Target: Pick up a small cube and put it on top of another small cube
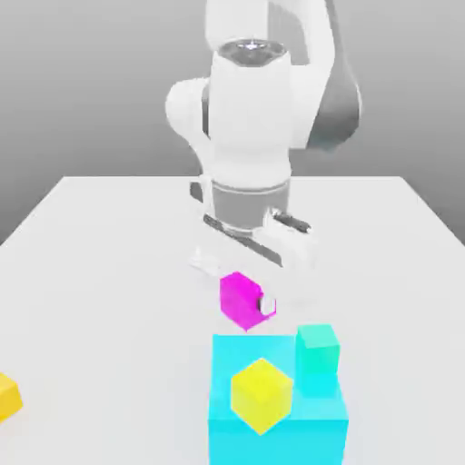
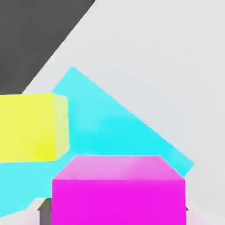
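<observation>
Okay, so going across from the exterior view's left, first there's an orange-yellow cube (image 1: 9, 398) on the table (image 1: 109, 309), cut off by the edge of the view.

Then the arm (image 1: 250, 118), a big white thing coming down around the middle, wrist pretty much upright, pointing down. The hand is twisted at an angle, its wide body slanting down toward the exterior view's right. The gripper (image 1: 243, 294) has its fingers closed in on the small magenta cube (image 1: 235, 301), one on either side. So that's where the pink one is: in the grip, cocked at an angle in the exterior view, just past the far edge of the big cyan block (image 1: 227, 438).

A yellow cube (image 1: 262, 396) overlaps the block's top and front; can't tell if it's actually resting there. Last up, a small teal-green cube (image 1: 318, 352) sits on the block's right part.
</observation>
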Controlling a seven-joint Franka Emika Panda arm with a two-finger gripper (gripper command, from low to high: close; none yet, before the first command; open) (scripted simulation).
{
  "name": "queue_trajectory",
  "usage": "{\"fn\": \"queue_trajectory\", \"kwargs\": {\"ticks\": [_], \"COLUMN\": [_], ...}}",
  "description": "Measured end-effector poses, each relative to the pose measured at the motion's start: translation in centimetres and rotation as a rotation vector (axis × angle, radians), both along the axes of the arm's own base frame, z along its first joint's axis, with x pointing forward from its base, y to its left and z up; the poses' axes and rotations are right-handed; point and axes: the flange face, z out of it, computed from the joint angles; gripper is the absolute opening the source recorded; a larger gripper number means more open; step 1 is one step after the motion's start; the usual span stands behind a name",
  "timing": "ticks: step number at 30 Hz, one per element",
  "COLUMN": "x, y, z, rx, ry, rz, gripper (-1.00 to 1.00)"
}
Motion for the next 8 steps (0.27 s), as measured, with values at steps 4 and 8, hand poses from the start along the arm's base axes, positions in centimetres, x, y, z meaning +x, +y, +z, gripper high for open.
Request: {"fn": "queue_trajectory", "kwargs": {"ticks": [4, 8], "x": [-0.2, -0.3], "y": [2.0, 2.2], "z": [-3.9, -4.7], "rx": [-0.004, -0.003], "ry": [0.002, 0.002], "rz": [0.032, 0.034], "gripper": [-1.00, 1.00]}}
